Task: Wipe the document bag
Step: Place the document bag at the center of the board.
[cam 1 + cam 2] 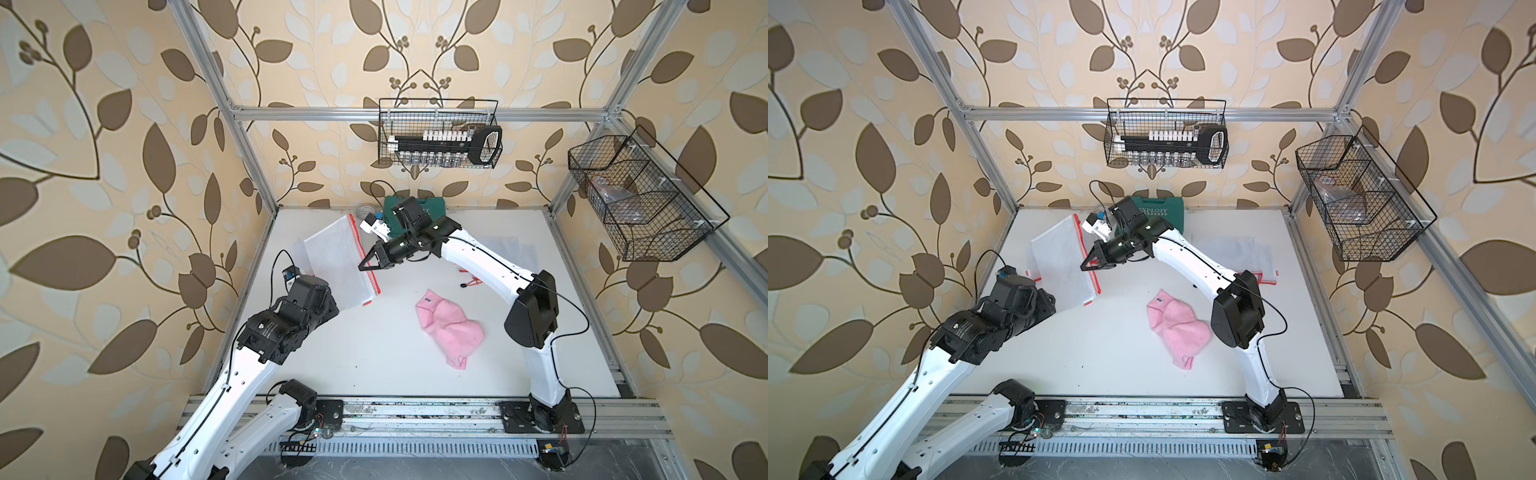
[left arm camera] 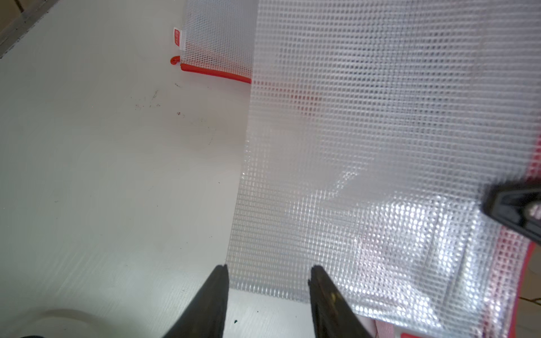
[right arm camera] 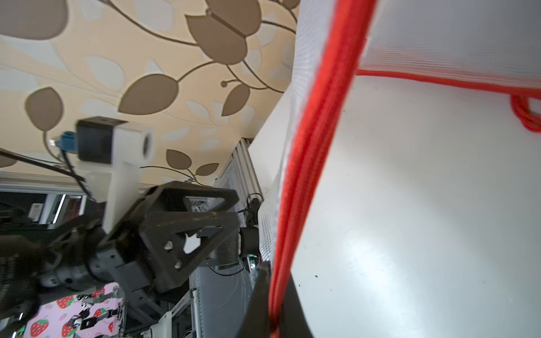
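Note:
The document bag (image 1: 332, 257) (image 1: 1063, 257) is clear mesh with a red zipper edge, and it hangs tilted above the table's back left. My right gripper (image 3: 275, 272) (image 1: 365, 266) is shut on the red zipper edge (image 3: 310, 152). My left gripper (image 2: 268, 267) is open, and the bag's lower corner (image 2: 263, 278) shows between its fingers without being pinched. In both top views the left fingers are hidden under the wrist and the bag. A pink cloth (image 1: 451, 328) (image 1: 1179, 328) lies crumpled on the middle of the table, apart from both grippers.
Another mesh bag (image 2: 216, 38) lies flat on the table under the held one. More clear bags (image 1: 503, 245) lie at the back right. A green case (image 1: 1158, 212) stands against the back wall. Wire baskets (image 1: 440, 137) (image 1: 640, 199) hang on the frame.

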{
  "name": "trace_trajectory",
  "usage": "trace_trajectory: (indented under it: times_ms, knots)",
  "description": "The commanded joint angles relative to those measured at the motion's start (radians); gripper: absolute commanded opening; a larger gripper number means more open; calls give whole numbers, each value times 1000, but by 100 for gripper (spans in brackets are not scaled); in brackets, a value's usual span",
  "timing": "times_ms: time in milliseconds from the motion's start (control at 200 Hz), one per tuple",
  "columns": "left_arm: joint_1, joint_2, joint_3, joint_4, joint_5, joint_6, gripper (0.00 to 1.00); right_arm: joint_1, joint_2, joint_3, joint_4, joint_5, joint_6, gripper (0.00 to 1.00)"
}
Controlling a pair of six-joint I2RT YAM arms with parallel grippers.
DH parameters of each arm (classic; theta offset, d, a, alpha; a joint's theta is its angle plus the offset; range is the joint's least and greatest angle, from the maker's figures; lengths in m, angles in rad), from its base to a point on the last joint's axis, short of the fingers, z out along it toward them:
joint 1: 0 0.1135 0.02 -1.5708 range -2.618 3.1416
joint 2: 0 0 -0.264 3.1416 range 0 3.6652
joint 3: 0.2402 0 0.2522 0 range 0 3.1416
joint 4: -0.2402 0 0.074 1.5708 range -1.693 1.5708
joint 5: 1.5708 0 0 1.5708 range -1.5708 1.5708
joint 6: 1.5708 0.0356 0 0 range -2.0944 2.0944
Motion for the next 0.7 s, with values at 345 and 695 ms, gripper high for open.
trace_trajectory:
  times_ms: [345, 695]
  knots:
    - [7, 179, 5, 131, 194, 66, 47, -60, -248, -671, 354, 541, 571, 0]
    - [7, 259, -38, 202, 264, 118, 47, 2, -285, -672, 256, 548, 608, 87]
